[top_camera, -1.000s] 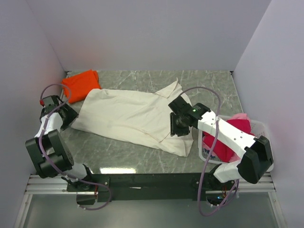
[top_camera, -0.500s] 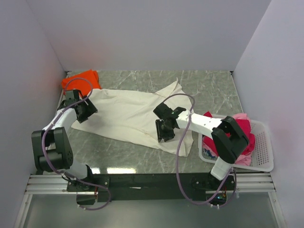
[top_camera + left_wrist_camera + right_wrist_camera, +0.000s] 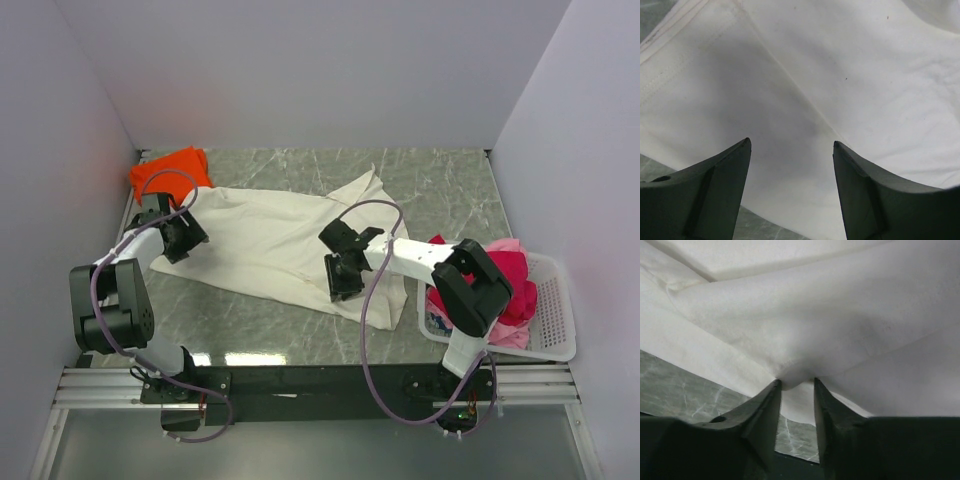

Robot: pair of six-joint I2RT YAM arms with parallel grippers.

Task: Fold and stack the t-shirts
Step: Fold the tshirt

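The cream t-shirt (image 3: 265,240) lies spread across the middle of the marble table. My left gripper (image 3: 185,235) hangs open just over its left end; in the left wrist view the open left gripper (image 3: 791,142) shows only flat cream t-shirt (image 3: 840,65) between its tips. My right gripper (image 3: 338,275) is at the shirt's near hem. In the right wrist view the right gripper (image 3: 797,381) is narrowly open, tips pressed into the cream t-shirt (image 3: 840,315), a small fold bulging between them. An orange t-shirt (image 3: 168,170) sits folded at the back left. Red t-shirt (image 3: 505,275) and pink t-shirt (image 3: 505,338) fill the basket.
A white lattice basket (image 3: 555,320) stands at the right near edge. Bare marble table (image 3: 440,185) shows behind the shirt and along the near edge in front of it. Walls enclose the left, back and right sides.
My left arm swung from the table's left edge onto the shirt's left end. My right arm moved left and down to the near hem, and its jaws narrowed slightly.
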